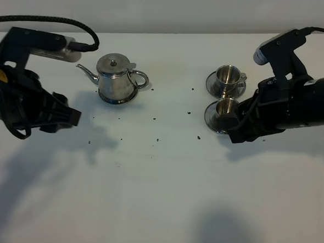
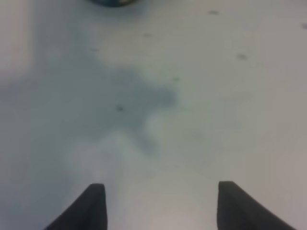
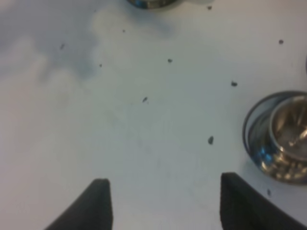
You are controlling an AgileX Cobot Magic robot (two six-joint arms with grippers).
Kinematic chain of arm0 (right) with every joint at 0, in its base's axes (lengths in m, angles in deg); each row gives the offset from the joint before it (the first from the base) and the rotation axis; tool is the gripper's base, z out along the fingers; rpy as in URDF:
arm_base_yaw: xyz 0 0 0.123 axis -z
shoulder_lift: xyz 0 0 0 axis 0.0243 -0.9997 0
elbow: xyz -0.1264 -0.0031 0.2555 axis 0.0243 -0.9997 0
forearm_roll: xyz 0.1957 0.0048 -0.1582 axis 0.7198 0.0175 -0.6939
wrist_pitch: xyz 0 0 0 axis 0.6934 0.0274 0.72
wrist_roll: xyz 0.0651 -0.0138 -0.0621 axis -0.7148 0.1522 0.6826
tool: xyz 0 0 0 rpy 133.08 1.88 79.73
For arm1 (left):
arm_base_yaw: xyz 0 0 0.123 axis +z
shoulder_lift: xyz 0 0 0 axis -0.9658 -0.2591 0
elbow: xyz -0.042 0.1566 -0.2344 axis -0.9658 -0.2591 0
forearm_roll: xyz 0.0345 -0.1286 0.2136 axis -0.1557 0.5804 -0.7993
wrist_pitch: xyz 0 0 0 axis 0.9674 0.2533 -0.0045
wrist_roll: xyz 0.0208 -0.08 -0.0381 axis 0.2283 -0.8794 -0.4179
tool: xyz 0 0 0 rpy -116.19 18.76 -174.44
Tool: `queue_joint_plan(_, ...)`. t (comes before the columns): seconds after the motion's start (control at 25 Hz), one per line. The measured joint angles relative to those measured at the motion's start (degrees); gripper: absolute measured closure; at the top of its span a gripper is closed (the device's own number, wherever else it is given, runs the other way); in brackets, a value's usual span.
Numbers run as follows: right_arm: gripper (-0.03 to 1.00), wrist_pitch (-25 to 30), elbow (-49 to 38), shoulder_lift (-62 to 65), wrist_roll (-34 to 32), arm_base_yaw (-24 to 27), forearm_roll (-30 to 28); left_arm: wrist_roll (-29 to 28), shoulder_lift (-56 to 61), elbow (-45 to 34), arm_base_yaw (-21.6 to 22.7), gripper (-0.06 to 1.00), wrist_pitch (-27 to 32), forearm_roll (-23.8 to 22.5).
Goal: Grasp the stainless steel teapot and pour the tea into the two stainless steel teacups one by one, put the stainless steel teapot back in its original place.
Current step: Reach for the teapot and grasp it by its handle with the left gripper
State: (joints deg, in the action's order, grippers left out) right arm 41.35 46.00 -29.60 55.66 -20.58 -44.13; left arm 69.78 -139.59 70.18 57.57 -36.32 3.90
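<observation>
The stainless steel teapot (image 1: pixel 116 80) stands upright at the back left of the white table, spout to the left, handle to the right. My left gripper (image 1: pixel 71 116) hovers open in front of it and to its left, holding nothing; only the teapot's base edge (image 2: pixel 112 2) shows in the left wrist view, beyond the open gripper (image 2: pixel 160 191). Two stainless steel teacups on saucers stand at the right, one farther (image 1: pixel 226 80), one nearer (image 1: pixel 222 111). My right gripper (image 1: pixel 236 129) is open beside the nearer cup (image 3: pixel 285 136), with its fingers (image 3: pixel 100 201) apart. The tea is hidden.
Small dark specks (image 1: pixel 198 137) lie scattered on the table (image 1: pixel 157 198) between the teapot and the cups. The right arm's dark body (image 1: pixel 300 108) overhangs the space right of the cups. A black cable (image 1: pixel 52 22) loops at the back left.
</observation>
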Motion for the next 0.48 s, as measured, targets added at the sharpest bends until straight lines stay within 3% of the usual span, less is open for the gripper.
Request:
queue_joint_plan(0.16, 0.50, 8.6, 5.1, 0.0, -17.0, 0.0, -17.0, -6.1, 0.0, 0.0, 0.0, 0.41, -5.2, -6.0)
queue_joint_plan(0.24, 0.51, 13.9, 7.4, 0.3, -25.3, 0.0, -25.7, -7.9, 0.0, 0.0, 0.0, 0.41, -7.9, -6.9)
queue_joint_plan(0.36, 0.53, 19.6, 8.6, 3.0, -31.9, 0.0, -33.3, -8.5, -0.1, 0.1, 0.0, 0.41, -9.6, -7.2)
queue_joint_plan(0.48, 0.54, 23.0, 8.7, 8.3, -34.1, 0.0, -35.4, -8.5, -2.3, 1.2, 0.0, 0.41, -9.7, -7.3)
